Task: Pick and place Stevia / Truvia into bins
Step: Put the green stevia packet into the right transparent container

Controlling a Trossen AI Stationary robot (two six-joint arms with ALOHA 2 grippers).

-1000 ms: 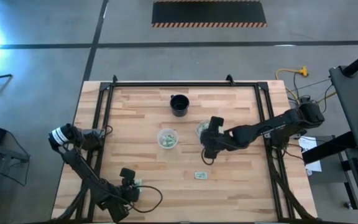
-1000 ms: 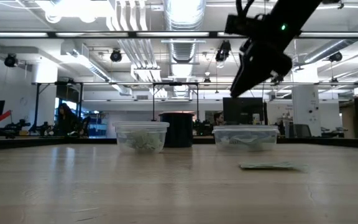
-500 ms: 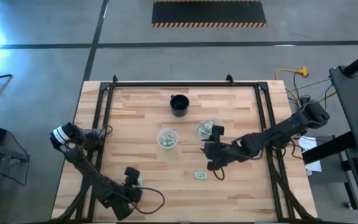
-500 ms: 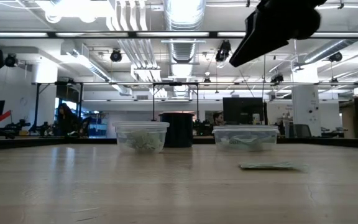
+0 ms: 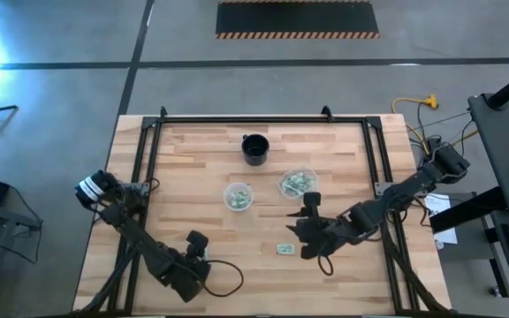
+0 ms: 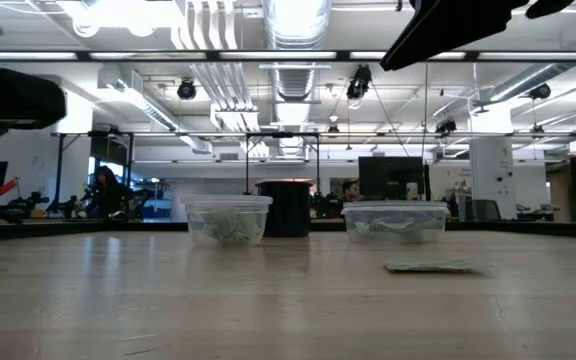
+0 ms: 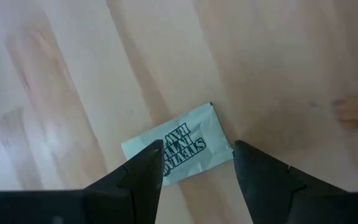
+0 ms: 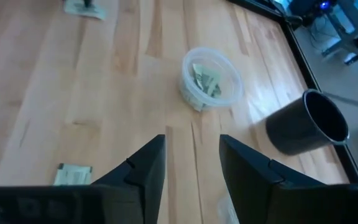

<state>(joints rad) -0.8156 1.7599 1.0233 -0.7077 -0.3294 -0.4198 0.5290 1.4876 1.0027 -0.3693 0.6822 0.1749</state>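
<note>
High view. Two clear bins stand near the table's centre: the left bin (image 5: 238, 196), holding several green-and-white packets, and the right bin (image 5: 296, 184) at its 2 o'clock, likewise holding packets. One black cup (image 5: 254, 148) stands at 12 o'clock from the pair. One loose packet (image 5: 284, 250) lies flat on the wooden table (image 5: 343, 159), at 5 o'clock from the left bin. The right gripper (image 5: 302, 237) hangs just beside this packet, at its 1 o'clock. The left gripper (image 5: 196, 250) sits near the table's front-left edge, with what may be a second loose packet beneath it, though the arm hides that spot.

Low view. Two bins, left (image 6: 227, 218) and right (image 6: 395, 220), flank the black cup (image 6: 287, 208) behind them. One packet (image 6: 436, 266) lies flat in front of the right bin. Both arms appear only as dark blurs at the frame's upper corners.

Left wrist view. One Stevia packet (image 7: 178, 145) lies printed face up directly between the left gripper's (image 7: 197, 162) fingers (image 7: 143, 171), whose jaws stand apart on either side of it without closing on it.

Right wrist view. The right gripper (image 8: 191, 158) has its jaws moderately parted and empty. Visible are one bin (image 8: 211, 77) with packets, the black cup (image 8: 307, 122), and two loose packets: one near (image 8: 73, 174), one far (image 8: 86, 9).
</note>
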